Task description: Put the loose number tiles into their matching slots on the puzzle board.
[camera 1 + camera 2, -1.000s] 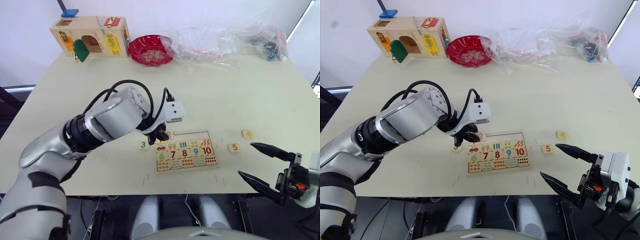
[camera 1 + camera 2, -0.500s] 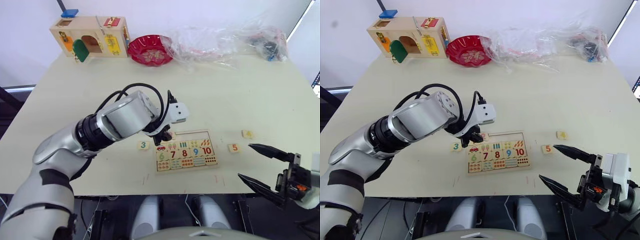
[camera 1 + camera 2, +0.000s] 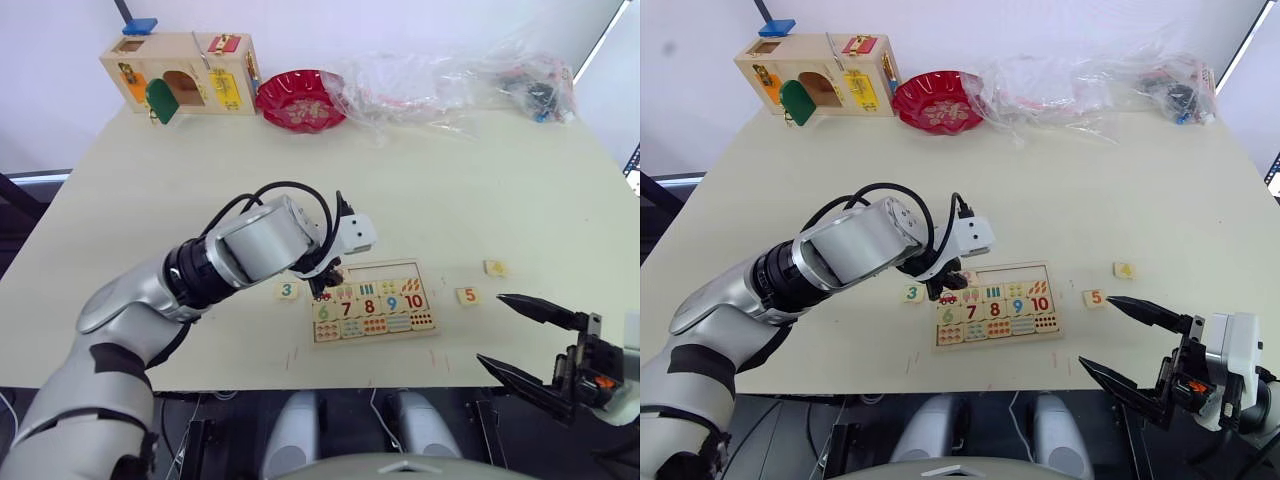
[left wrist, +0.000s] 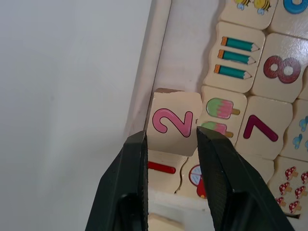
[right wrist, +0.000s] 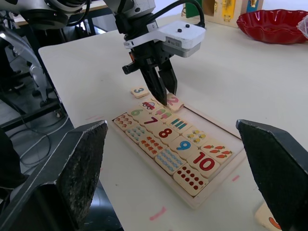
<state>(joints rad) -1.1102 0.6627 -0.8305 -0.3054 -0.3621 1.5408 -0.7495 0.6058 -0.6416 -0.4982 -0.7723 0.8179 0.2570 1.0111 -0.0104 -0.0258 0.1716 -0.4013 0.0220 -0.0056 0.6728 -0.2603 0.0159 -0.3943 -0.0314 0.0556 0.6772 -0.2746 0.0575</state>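
Observation:
The puzzle board (image 3: 381,264) lies near the table's front edge, its lower rows filled with numbers 6 to 10 and counting pictures. The matching slots (image 3: 388,273) along its top row look bare, except the leftmost, which holds a 1. My left gripper (image 4: 171,140) is shut on a tile with a pink 2 (image 4: 173,120), held tilted over the second slot of that top row beside the rim. Loose tiles lie on the table: a 3 (image 3: 287,291) left of the board, a 5 (image 3: 467,295) and a 4 (image 3: 494,267) to its right. My right gripper (image 3: 490,328) hangs open at the front right, holding nothing.
A wooden latch box (image 3: 180,72), a red bowl (image 3: 300,100) and crumpled clear plastic bags (image 3: 450,75) stand along the table's far edge. Wide bare tabletop lies between them and the board.
My left gripper has carried the 2 tile a little down and right, onto the second slot of the board's top row. The right gripper has stayed at the same height.

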